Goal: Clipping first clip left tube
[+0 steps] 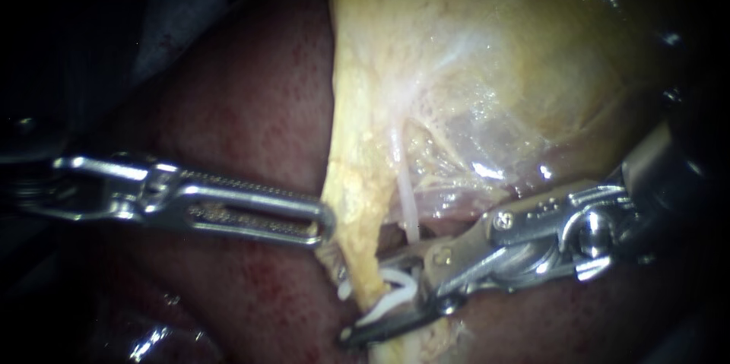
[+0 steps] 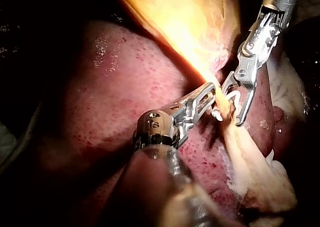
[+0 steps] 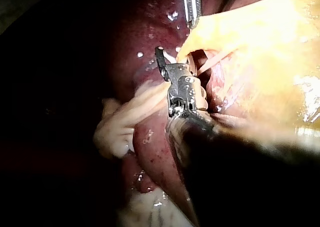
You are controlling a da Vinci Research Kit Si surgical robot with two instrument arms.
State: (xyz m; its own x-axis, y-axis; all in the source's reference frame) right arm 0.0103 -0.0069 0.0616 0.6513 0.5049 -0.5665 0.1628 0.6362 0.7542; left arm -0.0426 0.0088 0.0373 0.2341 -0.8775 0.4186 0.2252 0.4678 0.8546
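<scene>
The gallbladder (image 1: 471, 52) hangs yellow over the dark red liver (image 1: 251, 106). Its lower edge narrows into the left tube (image 1: 363, 257), a yellowish strand. A thin pale tube (image 1: 408, 204) runs just to the right of it. My left instrument (image 1: 328, 221) has its slotted jaws shut on the gallbladder's edge, as the left wrist view also shows (image 2: 212, 89). My right instrument (image 1: 365, 299) holds a white clip (image 1: 391, 288) between its jaws, which stand apart on either side of the left tube. The left wrist view shows the clip (image 2: 235, 94) around the strand.
Liver surface (image 2: 115, 87) lies under both instruments. In the right wrist view a pale folded strand (image 3: 125, 119) lies on the liver beside my right instrument's (image 3: 175, 62) shaft. My left instrument (image 3: 191, 12) enters that view ahead of it.
</scene>
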